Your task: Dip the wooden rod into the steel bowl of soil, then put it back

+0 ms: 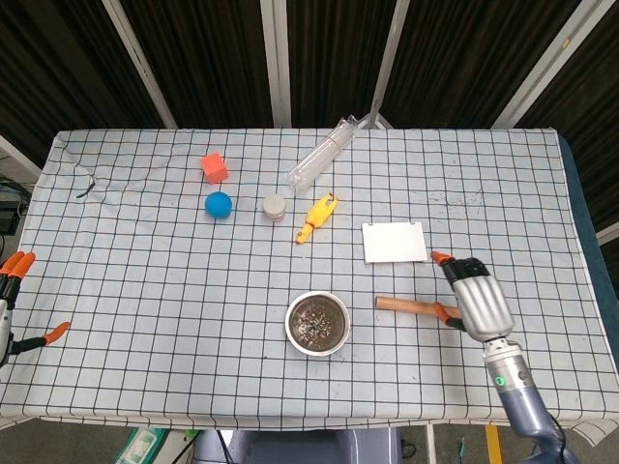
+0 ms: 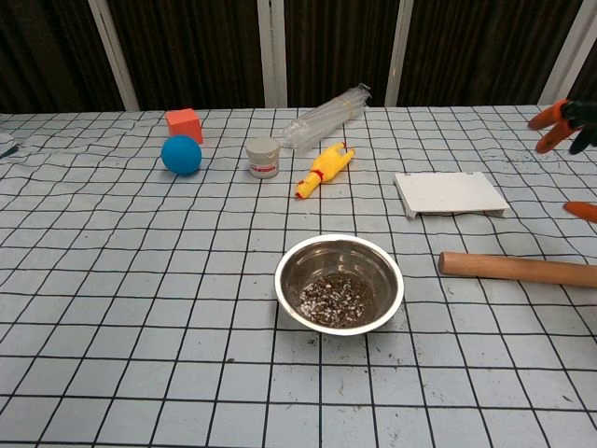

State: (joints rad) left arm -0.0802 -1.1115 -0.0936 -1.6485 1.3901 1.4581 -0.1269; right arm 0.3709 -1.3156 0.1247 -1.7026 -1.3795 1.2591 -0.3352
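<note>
My right hand [image 1: 478, 303] hovers over the right end of the wooden rod [image 1: 406, 305], fingers spread wide and holding nothing; in the chest view only its orange fingertips [image 2: 550, 119] show at the right edge, above the rod. The rod lies flat on the checked table [image 1: 145, 290], just right of the steel bowl [image 1: 318, 323] with soil in it, and near the white pad [image 1: 394, 242] beyond it. My left hand [image 1: 8, 307] waits open at the far left edge, well apart from everything.

The step now is the grasp. I judge I should lower straight down, thumb on the near side and fingers on the far side, and close across the rod's width. Gripping near the right end leaves the left end free to dip. A round rod may roll, so I should close evenly.
</note>
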